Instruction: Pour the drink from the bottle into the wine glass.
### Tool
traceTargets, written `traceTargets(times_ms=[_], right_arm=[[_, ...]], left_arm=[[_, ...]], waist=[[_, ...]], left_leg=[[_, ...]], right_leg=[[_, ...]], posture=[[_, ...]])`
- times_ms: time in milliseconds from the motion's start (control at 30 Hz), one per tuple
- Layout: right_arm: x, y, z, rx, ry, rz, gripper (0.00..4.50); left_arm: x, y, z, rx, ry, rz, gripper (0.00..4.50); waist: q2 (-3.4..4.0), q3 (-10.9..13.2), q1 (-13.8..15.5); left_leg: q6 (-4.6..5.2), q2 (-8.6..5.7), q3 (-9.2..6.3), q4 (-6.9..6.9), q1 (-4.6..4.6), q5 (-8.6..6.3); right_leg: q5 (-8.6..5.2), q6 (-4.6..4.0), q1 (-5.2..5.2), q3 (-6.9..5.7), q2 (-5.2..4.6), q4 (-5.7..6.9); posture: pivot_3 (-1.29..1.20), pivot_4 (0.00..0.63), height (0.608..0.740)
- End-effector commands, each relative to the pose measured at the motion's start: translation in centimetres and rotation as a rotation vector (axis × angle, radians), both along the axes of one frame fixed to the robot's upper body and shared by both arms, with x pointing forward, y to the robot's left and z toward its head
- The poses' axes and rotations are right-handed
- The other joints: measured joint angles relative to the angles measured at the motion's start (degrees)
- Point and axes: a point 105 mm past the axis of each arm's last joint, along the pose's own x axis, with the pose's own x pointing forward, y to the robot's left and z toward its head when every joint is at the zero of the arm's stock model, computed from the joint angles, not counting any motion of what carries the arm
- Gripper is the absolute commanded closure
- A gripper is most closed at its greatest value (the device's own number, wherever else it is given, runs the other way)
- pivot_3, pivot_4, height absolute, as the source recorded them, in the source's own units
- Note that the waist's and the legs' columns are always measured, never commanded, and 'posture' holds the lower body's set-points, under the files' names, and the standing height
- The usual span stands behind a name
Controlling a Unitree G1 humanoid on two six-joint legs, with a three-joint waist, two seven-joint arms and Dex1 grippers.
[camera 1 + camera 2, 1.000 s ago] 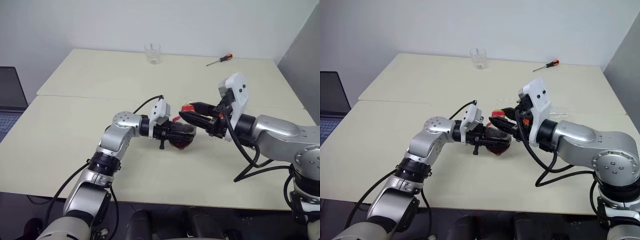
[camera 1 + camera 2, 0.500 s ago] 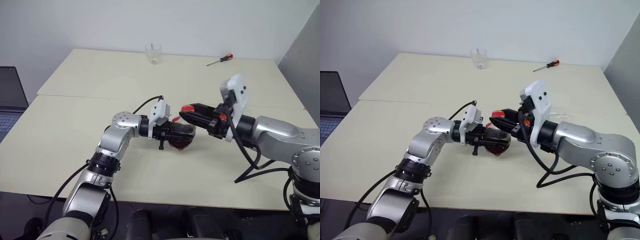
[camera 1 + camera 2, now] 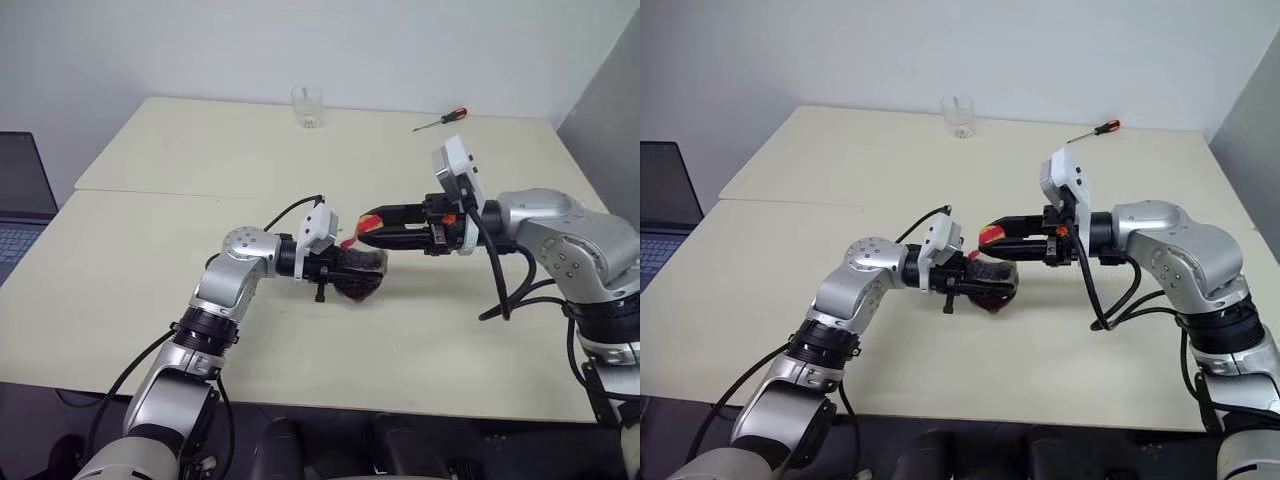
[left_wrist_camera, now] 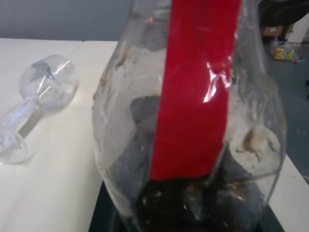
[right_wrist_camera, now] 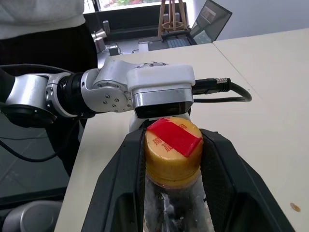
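The bottle [image 3: 990, 277], a squat clear plastic one with a red label strip [image 4: 193, 87] down its body, is held at the middle of the cream worktop [image 3: 150, 270], just above its surface. The dark brown drink [image 4: 193, 208] pools in the bottle's lower part, and foam clings to the inner wall. The left gripper [image 3: 352, 270] reaches in from the left, its 2 black fingers nearly closed on the bottle's rounded body. The yellow cap [image 5: 173, 150], crossed by a red strip, sits at the bottle's upper end between the 2 black fingers [image 5: 120, 183] of the right gripper [image 3: 372, 226], which comes in level from the right; those fingers stand narrow, one on each side of the cap, and whether they press on it cannot be told. The 2 arms meet tip to tip over the bottle.

The wine glass [image 4: 36, 104], clear and stemmed, lies on its side on the worktop beside the bottle, as the left wrist view shows it, its bowl apart from the bottle.

Far back on the worktop, well apart from both arms, stands 1 short clear tumbler [image 3: 306, 105]. A screwdriver [image 3: 440, 119] with a red-and-black handle lies at the far right. Off the worktop's left edge, a dark laptop [image 3: 20, 200] stands open. Beyond the left arm, the right wrist view shows a person [image 5: 43, 24] in a pale top and dark trousers.
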Motion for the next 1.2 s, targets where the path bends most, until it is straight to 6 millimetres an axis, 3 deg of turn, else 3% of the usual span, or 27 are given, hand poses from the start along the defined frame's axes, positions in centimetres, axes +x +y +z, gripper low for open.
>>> traceTargets(times_ms=[33, 233, 333, 500, 633, 900, 1000, 1200], right_arm=[[-2.4, 1.1, 1.3, 0.056, 0.018, 0.138, 3.22], [-3.4, 0.6, 2.2, 0.076, 0.009, 0.117, 1.12], [-4.3, 0.0, 3.6, 0.157, 0.005, 0.095, 0.03], [-4.2, -1.9, 3.4, 0.151, 0.003, -0.087, 0.00], [-2.5, -3.1, 3.8, 0.223, -0.027, -0.395, 0.00], [-2.6, -1.2, 4.5, 0.240, -0.082, -0.562, 0.00], [-3.2, -0.3, 3.7, 0.217, -0.054, -0.570, 0.00], [-2.4, -0.7, 2.1, 0.169, 0.015, -0.686, 0.00]], left_arm=[[-0.4, -1.1, 1.7, -0.037, -0.062, -0.036, 3.52], [-0.5, -1.1, 1.6, -0.036, -0.057, -0.033, 3.54], [-0.4, -1.3, 1.7, -0.037, -0.058, -0.034, 3.54], [-0.1, -1.1, 1.8, -0.037, -0.064, -0.021, 3.55], [0.3, -1.0, 1.9, -0.048, -0.071, 0.009, 3.55], [0.8, -1.1, 1.9, -0.054, -0.088, 0.038, 3.55], [0.9, -1.1, 1.9, -0.053, -0.091, 0.036, 3.55], [1.1, -1.0, 1.9, -0.049, -0.105, 0.043, 3.55]], waist=[[0.00, 0.0, 0.0], [0.06, 0.0, 0.0], [0.06, 0.0, 0.0], [0.07, 0.0, 0.0], [0.07, 0.0, -0.1], [0.10, 0.1, -0.2], [0.10, 0.1, -0.2], [0.09, 0.1, -0.2]], left_leg=[[0.00, 0.00, 0.00, 0.01, -0.01, 0.00], [0.02, 0.00, -0.03, 0.01, 0.00, -0.01], [0.02, 0.00, -0.04, 0.02, 0.01, -0.01], [0.02, 0.00, -0.06, 0.05, 0.01, -0.01], [0.02, 0.00, -0.05, 0.07, 0.01, -0.01], [0.02, 0.02, -0.06, 0.07, 0.03, -0.01], [0.02, 0.00, -0.04, 0.06, 0.01, -0.01], [0.02, -0.01, -0.03, 0.06, -0.01, -0.01]], right_leg=[[0.03, -0.06, 0.00, 0.00, -0.01, 0.00], [-0.02, 0.03, 0.00, -0.03, 0.00, 0.03], [-0.03, 0.05, 0.01, -0.03, 0.00, 0.05], [-0.03, 0.06, 0.04, -0.03, -0.01, 0.05], [-0.05, 0.11, 0.03, 0.00, -0.01, 0.07], [-0.08, 0.16, 0.03, 0.01, 0.00, 0.10], [-0.08, 0.16, 0.03, 0.04, -0.02, 0.05], [-0.07, 0.14, 0.03, 0.04, -0.04, 0.03]], posture=[[0.00, 0.150, 0.740], [0.00, 0.150, 0.740], [0.00, 0.150, 0.740], [0.00, 0.150, 0.740], [0.00, 0.150, 0.740], [0.00, 0.150, 0.740], [0.00, 0.150, 0.740], [0.00, 0.150, 0.740]])
